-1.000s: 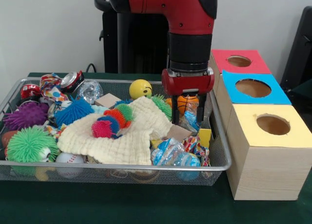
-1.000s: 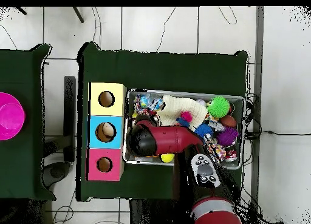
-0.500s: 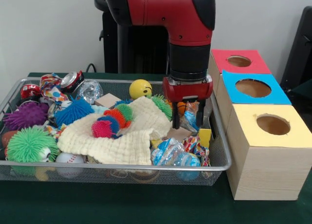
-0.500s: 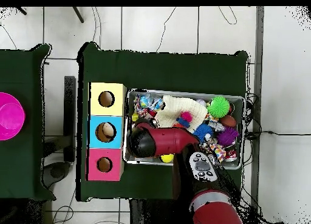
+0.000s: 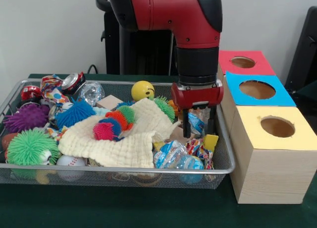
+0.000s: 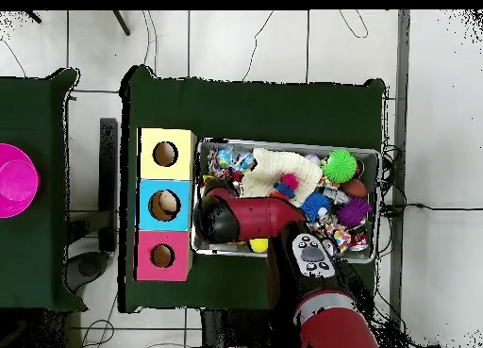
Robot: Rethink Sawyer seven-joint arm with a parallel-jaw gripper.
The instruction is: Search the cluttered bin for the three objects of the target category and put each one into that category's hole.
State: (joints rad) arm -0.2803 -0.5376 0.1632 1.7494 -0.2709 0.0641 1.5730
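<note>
My gripper [image 5: 199,133] hangs low in one end of the wire bin [image 5: 124,171], close to the bin wall beside the boxes. Its two black fingers [image 5: 186,129] stand apart, open, on either side of a blue and clear snack packet [image 5: 196,122]. A yellow block [image 5: 209,140] lies just below the finger nearer the boxes, and a cardboard piece [image 5: 177,134] by the other one. More crinkly packets [image 5: 178,156] lie in front. In the overhead view the red arm [image 6: 255,219] covers the gripper at the bin's left end [image 6: 200,198].
Three boxes with round holes stand beside the bin: yellow [image 5: 277,126], blue [image 5: 256,89], red [image 5: 242,62]. The bin also holds a cream cloth [image 5: 126,139], spiky balls [image 5: 30,146], a yellow smiley ball [image 5: 142,90], cans [image 5: 73,82] and a baseball [image 5: 71,162].
The gripper has come lower and shifted toward the boxes. The orange ball seen between its fingers a second ago is now hidden behind it.
</note>
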